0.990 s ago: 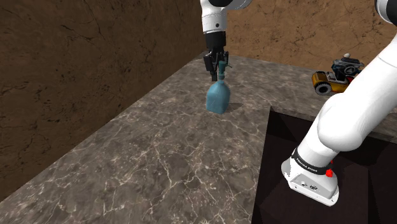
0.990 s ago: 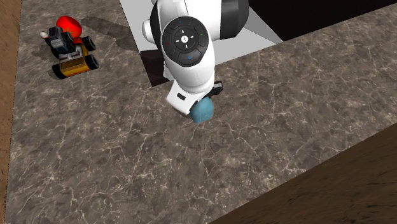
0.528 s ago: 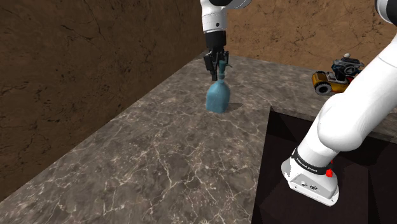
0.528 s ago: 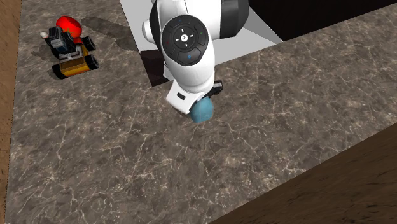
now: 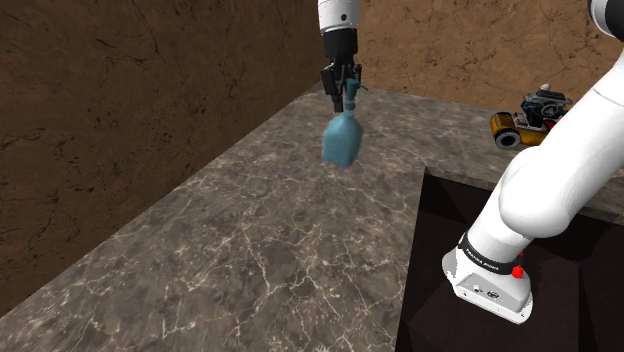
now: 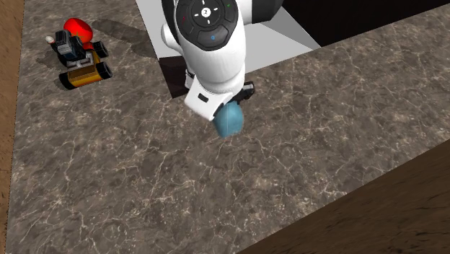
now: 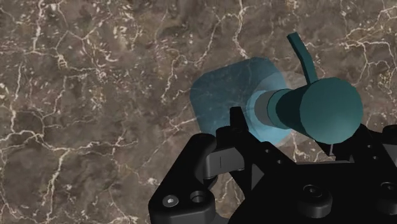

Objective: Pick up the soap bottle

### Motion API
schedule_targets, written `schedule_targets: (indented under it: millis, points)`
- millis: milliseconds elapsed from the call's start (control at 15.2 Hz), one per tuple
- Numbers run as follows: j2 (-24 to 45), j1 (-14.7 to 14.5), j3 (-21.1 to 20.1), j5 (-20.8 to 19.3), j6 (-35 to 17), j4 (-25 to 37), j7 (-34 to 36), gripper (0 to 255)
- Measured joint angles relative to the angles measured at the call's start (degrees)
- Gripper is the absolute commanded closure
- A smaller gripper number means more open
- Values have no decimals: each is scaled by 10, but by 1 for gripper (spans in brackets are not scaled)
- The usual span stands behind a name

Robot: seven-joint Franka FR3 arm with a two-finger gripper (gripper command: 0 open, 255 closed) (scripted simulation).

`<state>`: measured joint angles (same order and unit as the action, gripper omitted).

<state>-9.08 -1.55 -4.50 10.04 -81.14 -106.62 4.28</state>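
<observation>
1. Left of the shoulder view: the wall and the counter show no change from the earlier frames.
2. Upper centre of the shoulder view: the bottle now hangs clear of the counter. Half a second ago its base stood on the surface. It sits higher in frame, and its body tilts a little, base toward the frame's left.
3. Jaws: pinching the bottle at its neck, just under the pump head. In the wrist view one finger presses against the neck, with the pump nearest the camera and the counter beyond the body.
4. Centre of the second exterior view: the bottle shows below the arm and looks slightly larger than before, which fits a lift.
5. Upper right of the shoulder view: the toy stands well apart, undisturbed.
6. Finding: the lift has begun and the pick-up appears nearly met. The hold is on a narrow neck with the body hanging tilted, so swing or slip remains the risk.
</observation>
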Motion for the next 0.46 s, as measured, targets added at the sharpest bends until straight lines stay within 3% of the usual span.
schedule_targets:
  millis: [462]
  points:
    - [8, 0, 1, 1, 51, 59, 8, 255]
